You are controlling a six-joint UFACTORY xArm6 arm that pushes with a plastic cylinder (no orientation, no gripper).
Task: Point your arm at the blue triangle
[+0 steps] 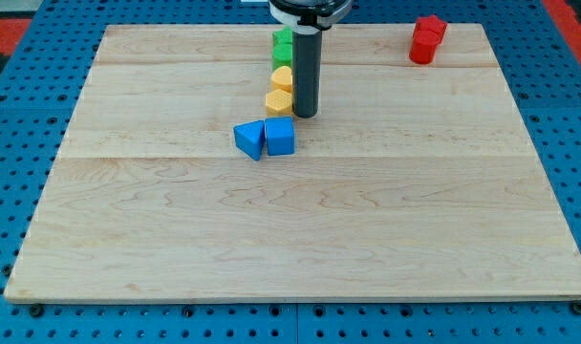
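Note:
The blue triangle (248,139) lies on the wooden board (300,229), left of centre in the upper half. A blue cube-like block (280,137) touches its right side. My tip (305,115) stands just above and to the right of the blue cube, about a block's width up and right of the blue triangle, not touching it. The rod rises to the view's top edge.
Two yellow blocks (281,89) sit just left of the rod, one above the other. Two green blocks lie above them, partly behind the rod's mount. Two red blocks (426,39) sit stacked close together near the board's top right corner.

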